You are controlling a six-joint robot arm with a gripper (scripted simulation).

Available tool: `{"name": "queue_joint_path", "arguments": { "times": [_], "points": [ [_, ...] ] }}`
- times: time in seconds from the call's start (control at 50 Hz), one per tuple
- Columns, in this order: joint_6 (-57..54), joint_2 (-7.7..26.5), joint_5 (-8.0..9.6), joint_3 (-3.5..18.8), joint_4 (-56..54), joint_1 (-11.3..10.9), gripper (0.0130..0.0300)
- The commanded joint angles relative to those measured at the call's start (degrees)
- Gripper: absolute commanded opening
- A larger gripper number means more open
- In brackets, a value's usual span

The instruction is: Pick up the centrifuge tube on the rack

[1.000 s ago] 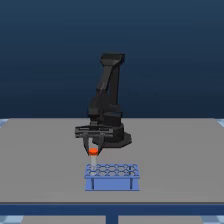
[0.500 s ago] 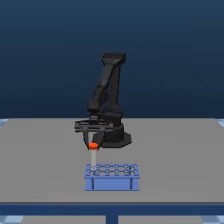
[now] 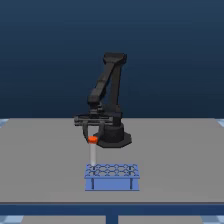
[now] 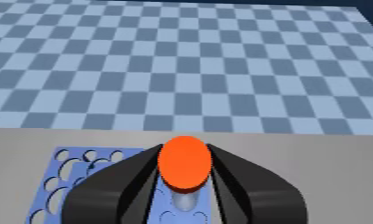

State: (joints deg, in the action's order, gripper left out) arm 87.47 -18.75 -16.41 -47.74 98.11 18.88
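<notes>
The centrifuge tube (image 3: 92, 149) hangs upright in the air, orange-red cap on top and whitish body pointing down. My gripper (image 3: 92, 136) is shut on it at the cap. Its tip is clear of the light-blue rack (image 3: 111, 177), above the rack's end on the exterior view's left. In the wrist view the orange cap (image 4: 184, 162) sits between my two dark fingers (image 4: 120, 181), with the rack's (image 4: 76, 175) round holes below them.
The arm's black base (image 3: 114, 136) stands on the grey table (image 3: 45, 160) behind the rack. The table's front edge runs just below the rack in the exterior view. A checkered floor (image 4: 182, 65) lies beyond the table in the wrist view.
My gripper has risen with the tube held in it, and the tube's tip now hangs higher above the rack's top plate.
</notes>
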Motion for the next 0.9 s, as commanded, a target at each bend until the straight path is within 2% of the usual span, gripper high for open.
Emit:
{"name": "queue_joint_path", "arguments": {
  "times": [0.02,0.44,0.9],
  "points": [
    [5.62,-0.55,-0.21,0.66,4.16,0.0,0.013],
    [21.2,-2.65,-1.9,3.51,19.03,0.0,0.013],
    [27.59,-3.53,-3.1,5.02,25.08,0.0,0.013]
  ]
}}
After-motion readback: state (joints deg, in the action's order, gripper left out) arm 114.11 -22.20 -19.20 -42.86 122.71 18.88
